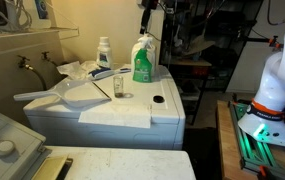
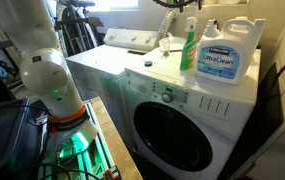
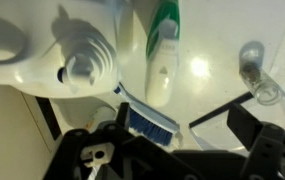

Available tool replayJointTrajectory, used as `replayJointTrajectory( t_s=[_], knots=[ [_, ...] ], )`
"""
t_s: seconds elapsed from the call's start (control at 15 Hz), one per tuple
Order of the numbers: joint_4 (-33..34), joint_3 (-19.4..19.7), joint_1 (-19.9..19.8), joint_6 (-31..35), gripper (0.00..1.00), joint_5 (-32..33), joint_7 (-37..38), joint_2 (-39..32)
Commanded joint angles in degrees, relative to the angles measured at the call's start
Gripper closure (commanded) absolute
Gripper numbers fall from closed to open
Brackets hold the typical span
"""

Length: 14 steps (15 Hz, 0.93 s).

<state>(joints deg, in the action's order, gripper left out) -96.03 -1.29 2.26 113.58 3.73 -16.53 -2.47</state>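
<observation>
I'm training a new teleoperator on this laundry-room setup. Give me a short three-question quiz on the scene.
1. True or false: the green spray bottle lies on its side on the machine top.
2. In an exterior view, what stands right beside that bottle? A) the Kirkland detergent jug B) a laundry basket C) a kettle
3. Fill in: in the wrist view the gripper hangs above the bottles with its jaws ___, holding nothing.

Key: 1 false, it stands upright; 2 A; 3 open.
</observation>
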Motion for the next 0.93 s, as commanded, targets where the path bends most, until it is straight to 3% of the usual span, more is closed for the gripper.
replayJointTrajectory(
  t_s=[0.0, 0.13, 0.2, 0.27, 0.67, 0.73, 0.8, 0.87],
  knots=[
    [-2.46, 0.17, -0.29, -4.03, 0.00, 5.01, 6.02, 0.17],
    [-2.82, 0.09, -0.40, -5.34, 0.00, 4.09, 6.97, -0.09],
    [-2.92, -0.03, -0.38, -5.71, 0.25, 3.22, 6.88, -0.11],
    [-2.93, -0.10, -0.32, -5.87, 0.27, 3.33, 7.09, -0.16],
    [-3.36, -0.34, 0.20, -0.61, 0.73, 6.70, 12.48, -1.74],
    [-3.37, -0.41, 0.30, -0.11, 0.54, 6.98, 12.97, -2.11],
    [-3.29, -0.48, 0.37, -0.28, 0.57, 7.40, 13.33, -2.40],
    [-3.30, -0.54, 0.41, -0.07, 0.84, 7.63, 13.57, -2.55]
  ],
)
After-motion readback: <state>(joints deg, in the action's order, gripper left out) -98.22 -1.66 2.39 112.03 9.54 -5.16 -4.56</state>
